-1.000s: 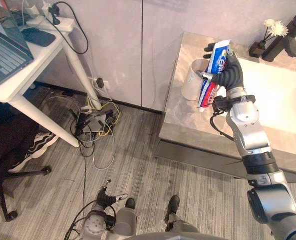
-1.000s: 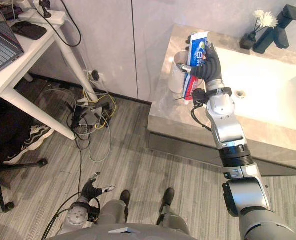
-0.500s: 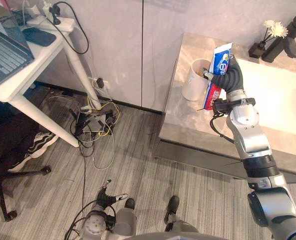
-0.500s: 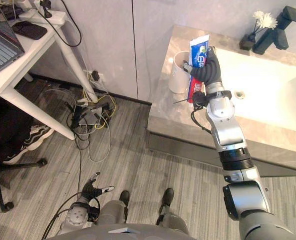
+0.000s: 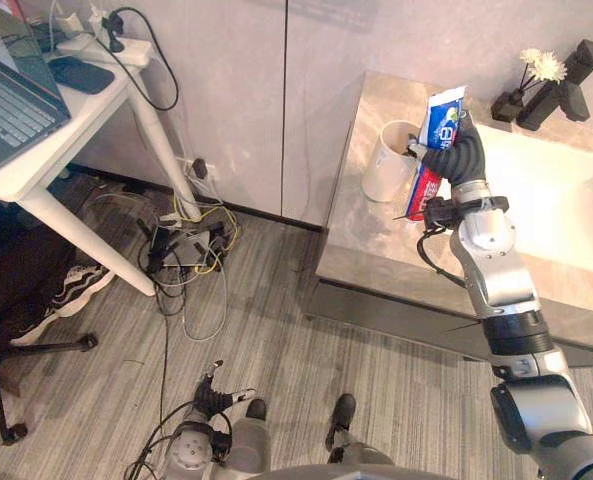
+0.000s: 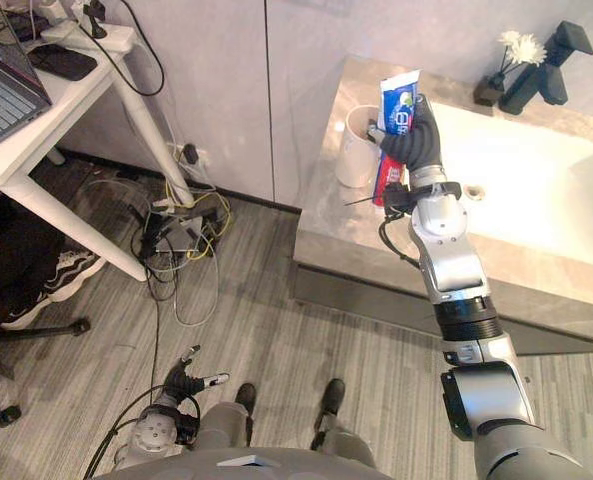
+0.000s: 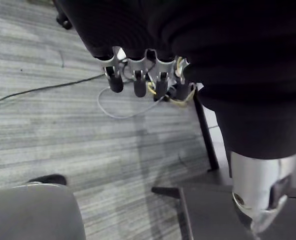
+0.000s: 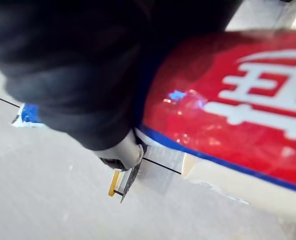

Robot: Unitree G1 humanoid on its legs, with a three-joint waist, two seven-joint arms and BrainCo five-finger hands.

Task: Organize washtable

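The left hand [image 5: 214, 398] hangs low over the floor, well apart from the work, its fingers [image 7: 134, 80] loose and holding nothing. Just past the working hand's fingertips, on its left, a white cup [image 5: 384, 168] stands upright on the bench [image 5: 371, 245]. Beside the cup's rim is the toothpaste tube [image 5: 442, 112], wrapped at its middle by the curled fingers and thumb of the right hand [image 5: 458, 152] and held above the bench. Its long axis runs nearly upright with a slight lean; the broad flat blue end points up past the fingers and the narrower red end points down below the palm, close to the bench. The step looks to be dropping the tube into the cup. To do it well, raise the lower end clear of the rim first, carry it across over the mouth, then lower it straight in — letting go only once the tube leans on the wall, since a side knock could tip the cup. The sink basin [image 5: 566, 190] lies behind the wrist.
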